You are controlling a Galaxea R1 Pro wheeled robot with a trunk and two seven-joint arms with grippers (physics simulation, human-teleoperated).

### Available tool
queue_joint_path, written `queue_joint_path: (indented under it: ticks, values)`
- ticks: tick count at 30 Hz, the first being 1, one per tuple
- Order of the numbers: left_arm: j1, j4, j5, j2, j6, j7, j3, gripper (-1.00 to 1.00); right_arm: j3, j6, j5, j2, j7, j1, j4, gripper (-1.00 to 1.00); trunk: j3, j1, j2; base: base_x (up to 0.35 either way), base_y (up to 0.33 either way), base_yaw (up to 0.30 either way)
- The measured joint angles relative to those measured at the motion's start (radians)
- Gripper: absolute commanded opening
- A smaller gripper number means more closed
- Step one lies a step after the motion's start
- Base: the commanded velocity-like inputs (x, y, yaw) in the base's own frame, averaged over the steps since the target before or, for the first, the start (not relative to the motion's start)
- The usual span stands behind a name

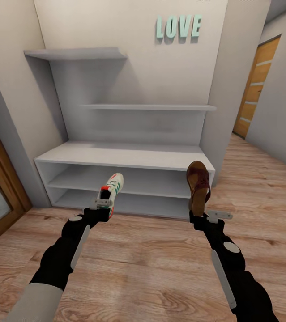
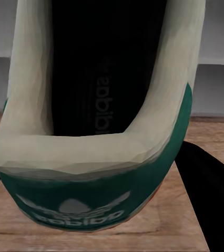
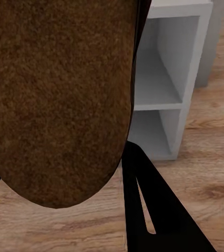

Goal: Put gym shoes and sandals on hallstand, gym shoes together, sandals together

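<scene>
Nearest, the left gripper has its fingers clamped on a sneaker's heel, and the right gripper holds a sandal upright, both above the wood floor. Just beyond stands the grey shoe rack. Either shoe might clip the rack's front edge and twist loose, since each is pinched at one end only.

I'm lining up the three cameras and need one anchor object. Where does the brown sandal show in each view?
Head view: the sandal is right of centre, held up by the right gripper before the hallstand.
Left wrist view: not in it; a gym shoe is there.
Right wrist view: the sandal covers the upper left.
Shared landmark: the hallstand's open shelves.
</scene>
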Motion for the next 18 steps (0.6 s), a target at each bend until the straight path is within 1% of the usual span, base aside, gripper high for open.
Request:
queue_joint_path:
  ticks: [3,6,7,9,10,15,18]
  values:
    - [-0.001,0.042,0.0,0.0,-0.001,0.001,0.002,-1.0,-0.013,0.001,0.001,-0.001,0.0,0.0,0.0,-1.0,0.001,0.0,0.0,0.0,0.0,-0.255]
    - [-0.005,0.065,-0.002,-0.009,0.007,0.004,0.003,-1.0,-0.098,0.002,0.004,-0.002,0.001,0.0,0.0,-1.0,0.003,0.0,0.0,0.0,0.0,-0.283]
    - [-0.005,0.066,-0.002,-0.01,0.009,0.004,0.003,-1.0,-0.112,0.002,0.001,-0.002,0.001,0.0,-0.001,-1.0,0.004,0.0,0.0,0.0,0.0,-0.287]
    - [-0.007,0.068,-0.003,-0.012,0.025,0.004,0.003,-1.0,-0.153,0.002,0.002,-0.002,0.001,0.0,-0.001,-1.0,0.005,0.0,0.0,0.0,0.0,-0.288]
    - [-0.007,0.069,-0.004,-0.012,0.037,0.004,0.003,-1.0,-0.166,0.002,0.0,-0.002,0.001,0.0,-0.001,-1.0,0.006,0.0,0.0,0.0,0.0,-0.289]
    - [-0.009,0.077,-0.004,-0.012,0.073,0.004,0.003,-1.0,-0.183,0.002,-0.002,-0.002,0.001,0.0,0.0,-1.0,0.008,0.0,0.0,0.0,0.0,-0.291]
    - [-0.009,0.114,-0.005,-0.012,0.08,0.004,0.004,-1.0,-0.185,0.002,-0.002,-0.001,0.001,0.0,-0.001,-1.0,0.01,0.0,0.0,0.0,0.0,-0.292]
